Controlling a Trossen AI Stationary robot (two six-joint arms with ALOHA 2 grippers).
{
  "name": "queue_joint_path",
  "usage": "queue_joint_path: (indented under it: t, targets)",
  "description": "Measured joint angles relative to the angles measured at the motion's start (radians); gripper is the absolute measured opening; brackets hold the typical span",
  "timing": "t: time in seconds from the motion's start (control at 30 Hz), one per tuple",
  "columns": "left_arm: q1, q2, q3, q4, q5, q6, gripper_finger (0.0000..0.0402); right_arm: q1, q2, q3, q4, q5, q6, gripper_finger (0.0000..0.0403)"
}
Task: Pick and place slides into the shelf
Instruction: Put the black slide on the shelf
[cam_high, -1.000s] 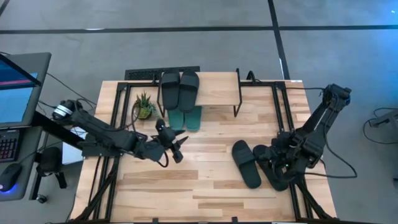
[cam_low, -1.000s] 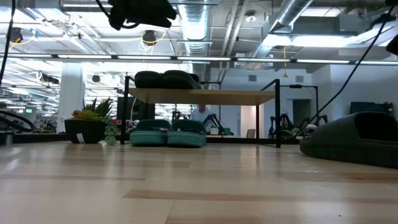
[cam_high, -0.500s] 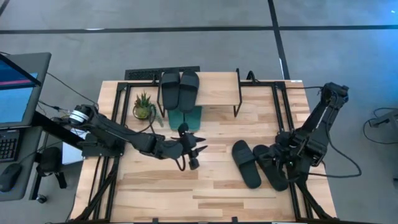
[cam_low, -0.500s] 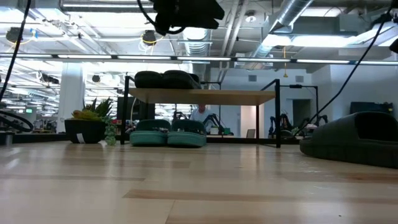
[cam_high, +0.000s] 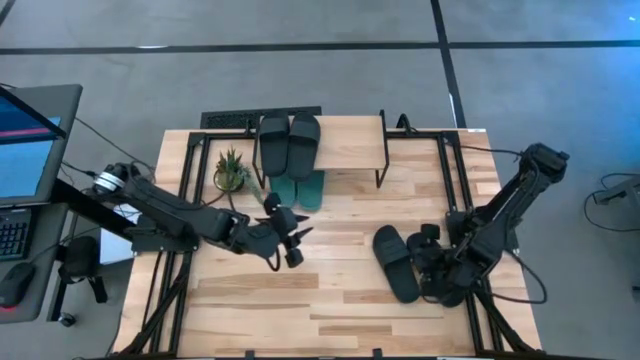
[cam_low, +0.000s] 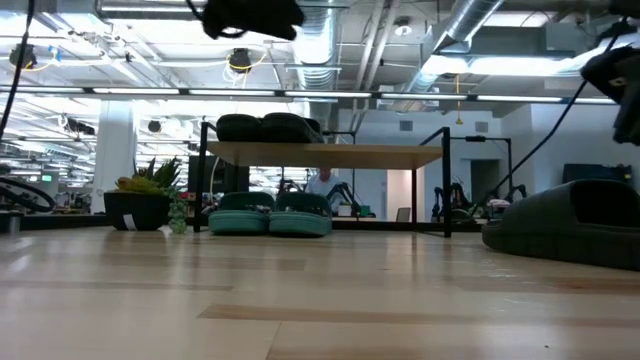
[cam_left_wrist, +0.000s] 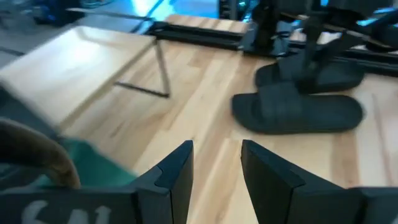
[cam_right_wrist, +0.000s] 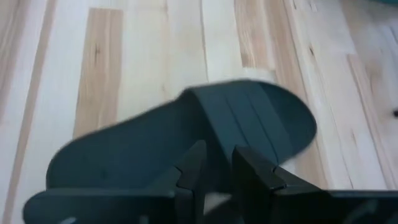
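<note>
While two black slides (cam_high: 288, 143) sit side by side on the shelf (cam_high: 345, 142) and a teal pair (cam_high: 300, 190) lies under it, we see two more black slides on the tabletop (cam_high: 330, 310) at the robot's right. One of them (cam_high: 396, 262) lies bare on the wood; the other (cam_high: 440, 275) is mostly covered by the right arm. From above, the left gripper (cam_high: 288, 240) hangs over the middle of the table, near the teal pair, its fingers (cam_left_wrist: 176, 169) spread apart and holding nothing. The right gripper (cam_right_wrist: 214, 165) hovers right above the strap of a black slide (cam_right_wrist: 186, 140), its fingers narrowly parted; we cannot tell whether they grip it. A small potted plant (cam_high: 232, 168) stands just beside the shelf's left leg.
</note>
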Motion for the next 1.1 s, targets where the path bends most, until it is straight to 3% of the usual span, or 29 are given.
queue_joint_path:
  t: [0.27,0.73,0.9,1.1]
  targets:
    - [-0.081,-0.101,0.000,-0.238,-0.166,-0.118,0.0125,-0.057,0.066,0.000,0.069,-0.008,-0.080,0.0089]
    - [-0.198,-0.156,0.000,-0.517,-0.314,-0.386,0.0125,-0.127,0.178,0.001,0.131,-0.044,-0.176,0.0190]
    - [-0.220,-0.156,0.000,-0.551,-0.326,-0.449,0.0125,-0.148,0.243,0.024,0.105,-0.060,-0.197,0.0190]
    - [-0.242,-0.156,-0.001,-0.571,-0.361,-0.500,0.0125,-0.172,0.295,0.050,0.081,-0.029,-0.221,0.0163]
